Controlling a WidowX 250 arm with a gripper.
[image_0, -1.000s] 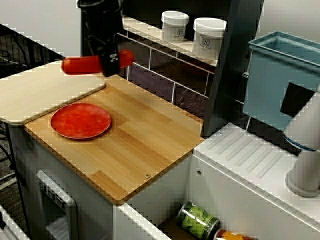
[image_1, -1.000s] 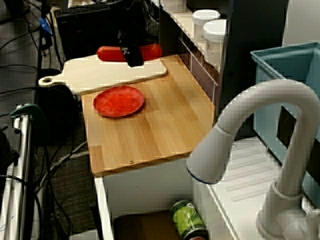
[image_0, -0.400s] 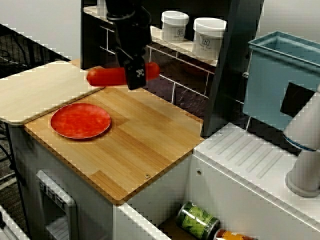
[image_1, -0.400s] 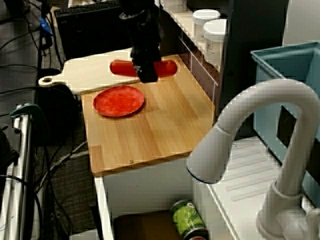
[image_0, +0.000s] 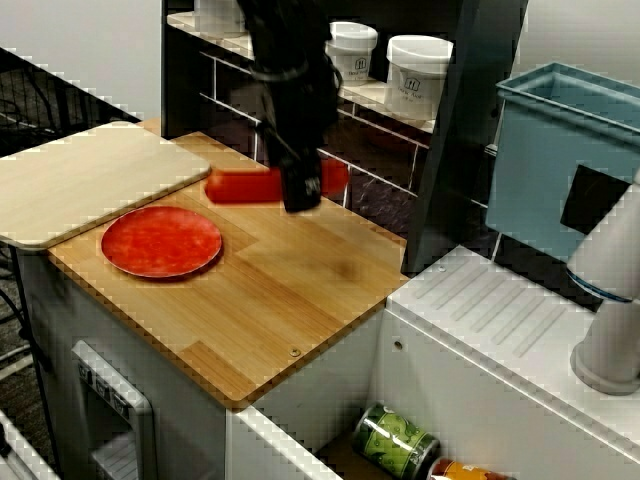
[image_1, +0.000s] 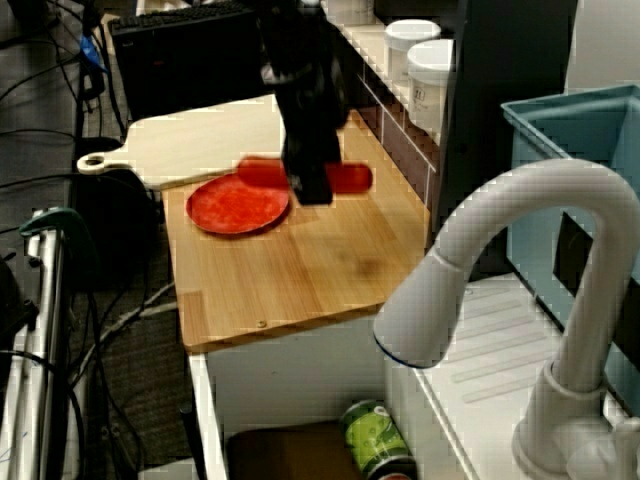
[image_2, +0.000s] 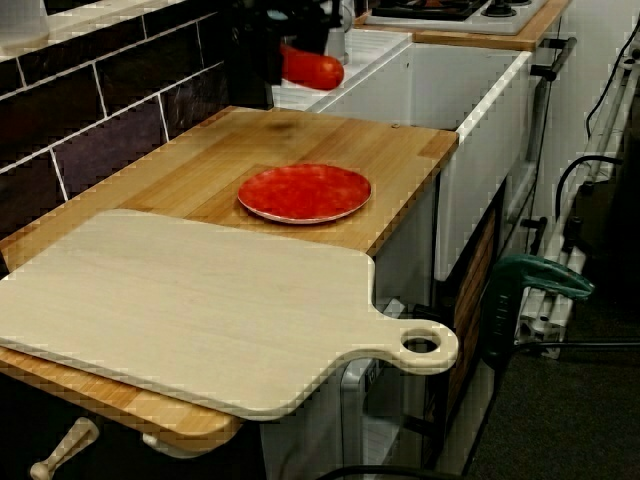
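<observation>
Black gripper (image_0: 301, 190), jaws clenched mid-length on a long red cylinder (image_0: 238, 186), holds it above the wooden tabletop (image_0: 300, 290), at 2 o'clock of the round red plate (image_0: 160, 241); firm, level hold advisable against slipping.

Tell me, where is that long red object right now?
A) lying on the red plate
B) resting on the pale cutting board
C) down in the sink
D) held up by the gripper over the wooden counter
D: the gripper is shut on the long red object, which hangs above the wooden counter, apart from the red plate.
</observation>
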